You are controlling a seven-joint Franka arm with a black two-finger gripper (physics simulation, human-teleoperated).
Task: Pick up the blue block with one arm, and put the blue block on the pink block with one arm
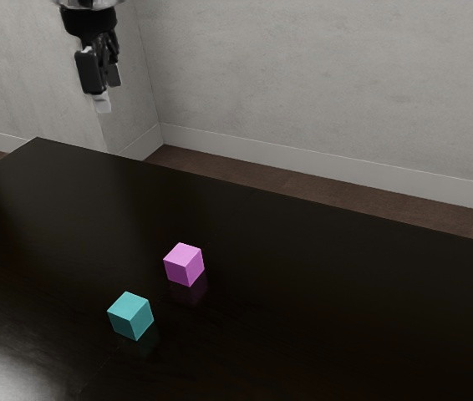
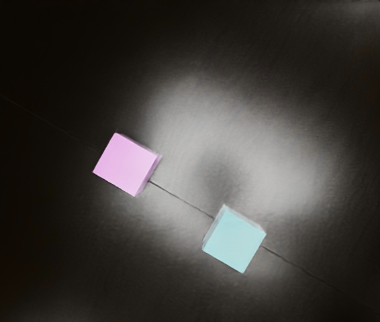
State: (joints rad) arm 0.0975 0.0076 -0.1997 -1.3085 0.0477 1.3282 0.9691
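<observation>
The gripper (image 1: 101, 102) hangs high above the far-left corner of the dark table (image 1: 345, 292), in front of the grey wall (image 1: 320, 75), holding nothing; whether it is open or closed cannot be told from its side-on pose. Well below it and toward the exterior view's right, the pink block (image 1: 184, 264) (image 2: 127, 164) and the blue block (image 1: 129, 315) (image 2: 234, 239) sit flat on the tabletop, near each other but apart, the blue one nearer the camera. Both lie along a thin seam (image 2: 183, 199) in the surface, with bare tabletop on every side and the table's far edge well beyond them.
</observation>
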